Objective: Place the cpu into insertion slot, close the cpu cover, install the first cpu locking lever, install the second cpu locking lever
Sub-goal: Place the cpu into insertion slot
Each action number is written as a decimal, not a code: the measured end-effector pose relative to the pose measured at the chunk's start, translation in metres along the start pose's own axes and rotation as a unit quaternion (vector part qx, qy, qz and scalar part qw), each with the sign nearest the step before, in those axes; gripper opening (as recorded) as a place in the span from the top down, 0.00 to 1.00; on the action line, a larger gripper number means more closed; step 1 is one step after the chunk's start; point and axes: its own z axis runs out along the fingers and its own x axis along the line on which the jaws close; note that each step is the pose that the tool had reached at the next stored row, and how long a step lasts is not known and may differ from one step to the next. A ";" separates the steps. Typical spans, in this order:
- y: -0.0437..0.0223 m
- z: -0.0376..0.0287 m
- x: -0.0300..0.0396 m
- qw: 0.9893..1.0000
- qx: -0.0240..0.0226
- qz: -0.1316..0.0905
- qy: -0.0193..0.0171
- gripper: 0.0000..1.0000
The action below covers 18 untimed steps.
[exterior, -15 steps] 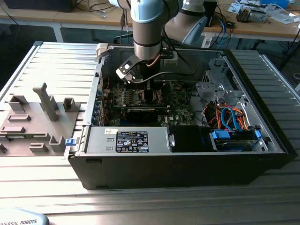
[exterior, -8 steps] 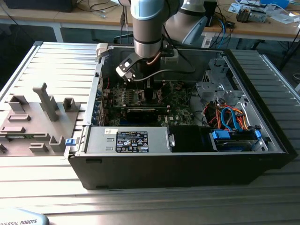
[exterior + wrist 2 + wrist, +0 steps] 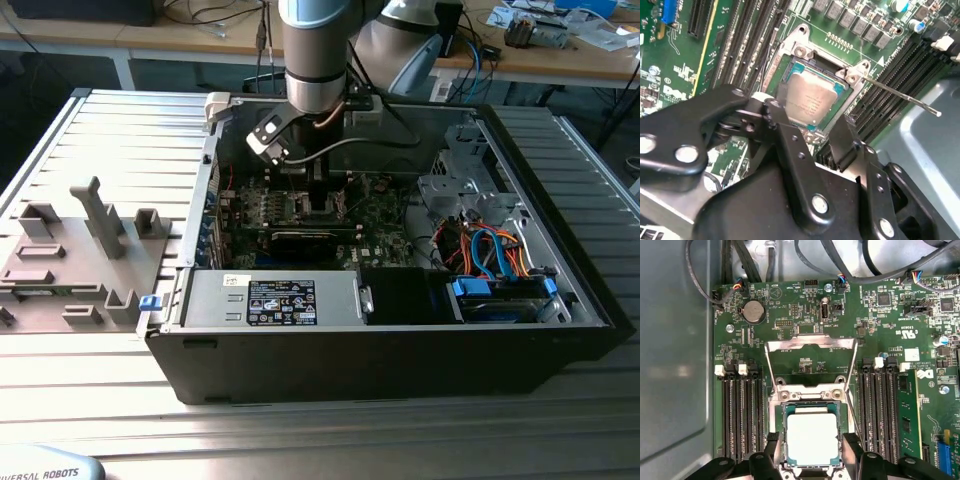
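Sitting flat and square, the small cpu with its dull silver-grey metal top lies inside the insertion slot, the dark square socket with a silver metal rim in the middle of the green motherboard. It looks level in both wrist views, with no corner riding up that I can see.

On the far side of the slot the cpu cover, a thin silver metal frame plate with a square window, stands swung open on its hinge, and bare board shows through the window. One locking lever, a thin silver wire rod, sticks out free to the side and is not latched. The other one I cannot pick out with any certainty.

The black two-fingered gripper hangs low over the chip with its jaws apart. Its fingers straddle the cpu, one at each side edge. In the first wrist view there seems to be a sliver of gap on both sides, so I judge that it grips nothing. Rows of long black memory slots flank the socket close on both sides.

By my reckoning the placing step is at its very end, with the cover and both levers not yet done. Any move from here calls for a straight, clean lift so the fingers do not nudge the seated chip or catch the slot rim.

Further out, the arm reaches down into the open black computer case, near its far wall. A grey fixture plate lies well apart at the exterior view's left.
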 end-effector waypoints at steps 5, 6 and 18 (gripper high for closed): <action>0.0002 -0.0002 -0.0008 1.000 0.012 0.000 -0.005 0.60; 0.0004 -0.0002 -0.0010 1.000 0.020 0.000 -0.007 0.66; 0.0052 0.0009 -0.0011 0.993 0.065 -0.094 -0.009 0.89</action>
